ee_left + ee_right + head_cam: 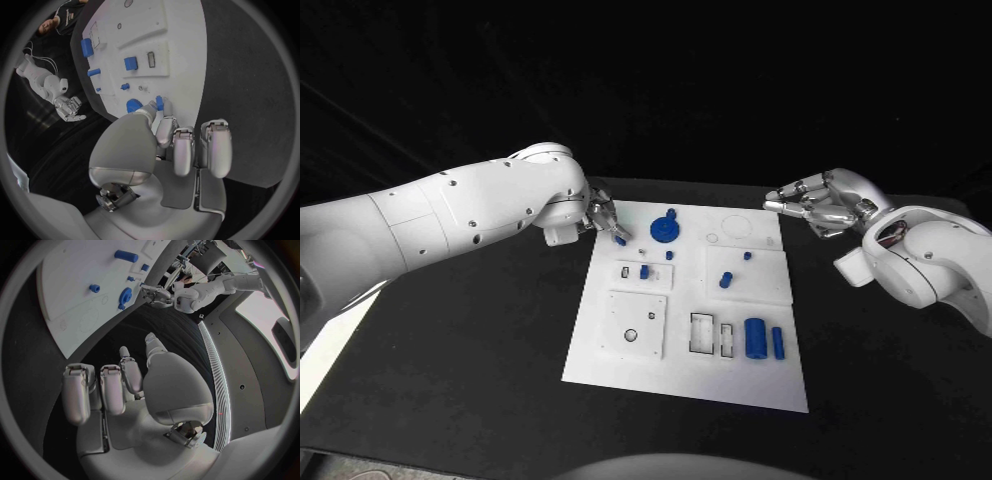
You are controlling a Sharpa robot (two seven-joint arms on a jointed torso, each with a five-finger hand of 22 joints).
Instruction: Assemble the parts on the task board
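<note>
The white task board [762, 385] lies in the middle of the black table. My left hand [600, 215] hovers over the board's far left corner and pinches a small blue part [160, 103] between thumb and finger; the same part [619, 239] shows just under the fingertips. Right beside it a blue gear [666, 230] sits on the board. My right hand [819, 205] hangs off the board's far right corner, fingers curled in with nothing in them. The left wrist view shows that hand [69, 107] beyond the board's edge.
Small blue pegs [727, 281] stand mid-board. A blue cylinder [756, 337] and a thin blue bar [777, 343] lie near the front right, beside two rectangular slots [702, 333]. A square raised plate [635, 325] occupies the front left. Bare black table [459, 380] surrounds the board.
</note>
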